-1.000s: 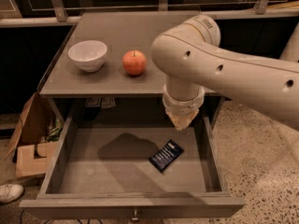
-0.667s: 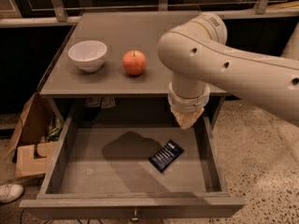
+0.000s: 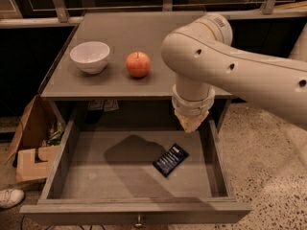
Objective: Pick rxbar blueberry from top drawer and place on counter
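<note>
The rxbar blueberry (image 3: 171, 159), a flat dark navy bar with white text, lies on the grey floor of the open top drawer (image 3: 96, 176), right of centre. The grey counter (image 3: 120, 85) is above the drawer. My gripper (image 3: 191, 122) hangs below the big white arm, above the drawer's back right part, up and to the right of the bar and apart from it. It holds nothing that I can see.
A white bowl (image 3: 89, 56) and a red apple (image 3: 138, 64) stand on the counter's left half. A cardboard box (image 3: 33, 138) and a white shoe (image 3: 9, 198) lie on the floor at the left. The drawer's front knob (image 3: 139, 221) is at the bottom edge.
The arm and gripper have moved only very slightly to the right. The bar, bowl and apple have not moved.
</note>
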Robot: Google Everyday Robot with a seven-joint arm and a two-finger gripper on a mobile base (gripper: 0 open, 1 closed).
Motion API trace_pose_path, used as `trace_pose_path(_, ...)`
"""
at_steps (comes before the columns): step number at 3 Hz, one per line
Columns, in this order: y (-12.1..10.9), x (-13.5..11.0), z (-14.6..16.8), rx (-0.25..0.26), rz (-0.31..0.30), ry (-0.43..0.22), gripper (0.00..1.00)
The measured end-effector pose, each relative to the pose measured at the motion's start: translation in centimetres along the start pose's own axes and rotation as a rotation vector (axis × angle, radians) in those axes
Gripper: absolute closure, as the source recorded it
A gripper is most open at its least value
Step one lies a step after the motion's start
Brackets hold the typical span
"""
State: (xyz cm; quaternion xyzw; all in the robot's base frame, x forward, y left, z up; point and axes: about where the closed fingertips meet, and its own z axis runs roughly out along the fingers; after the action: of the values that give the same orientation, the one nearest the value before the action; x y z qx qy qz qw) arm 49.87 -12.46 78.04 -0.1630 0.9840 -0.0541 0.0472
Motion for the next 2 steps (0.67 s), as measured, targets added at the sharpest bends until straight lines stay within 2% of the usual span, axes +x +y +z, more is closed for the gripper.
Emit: trace_pose_path(2,0.0,0.0,0.0,0.0,0.0,0.0,0.35)
